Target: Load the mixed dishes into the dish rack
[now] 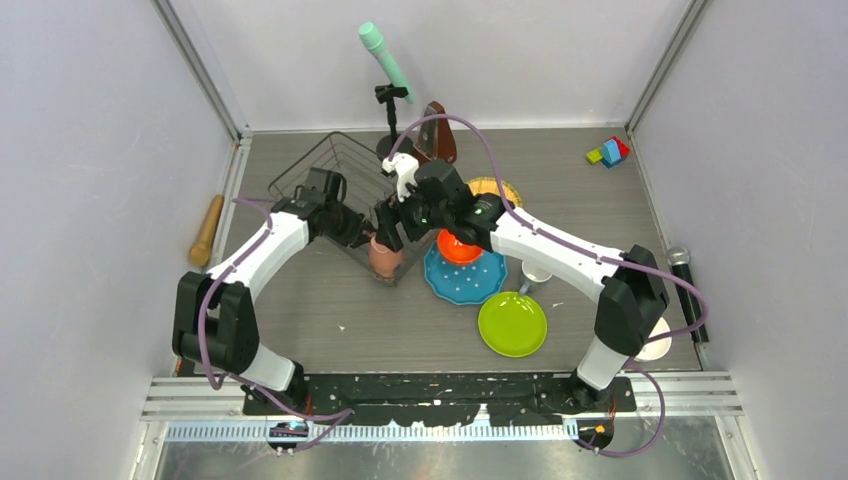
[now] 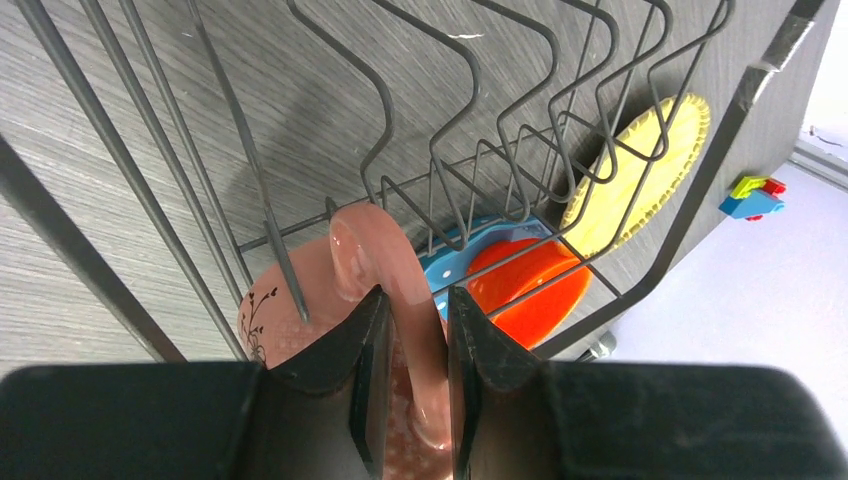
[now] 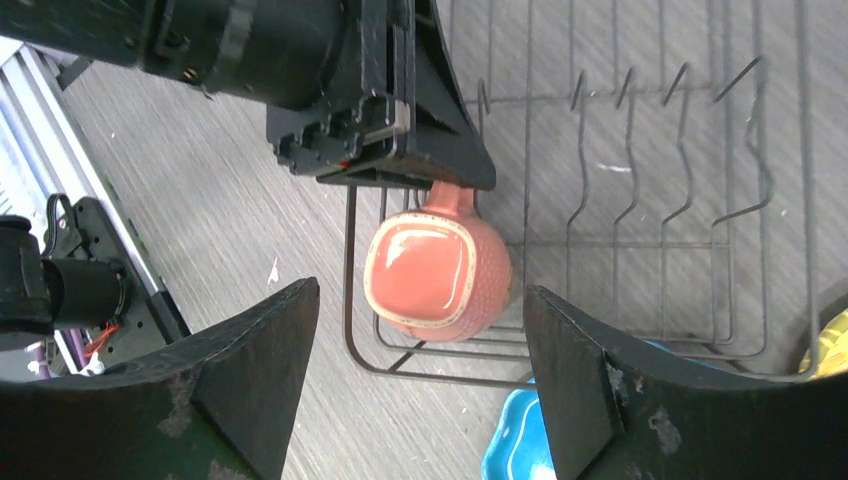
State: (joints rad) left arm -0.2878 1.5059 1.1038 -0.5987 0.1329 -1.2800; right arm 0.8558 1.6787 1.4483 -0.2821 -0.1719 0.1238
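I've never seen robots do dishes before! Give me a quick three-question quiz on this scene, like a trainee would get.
1. True or false: the left end effector grips the pink mug by its handle.
2. The orange bowl sits on: A a metal tray, B the blue dotted plate, C a folded towel.
3. Fill in: the right end effector hangs over the mug with its jaws ____.
Key: 1 true; 2 B; 3 open.
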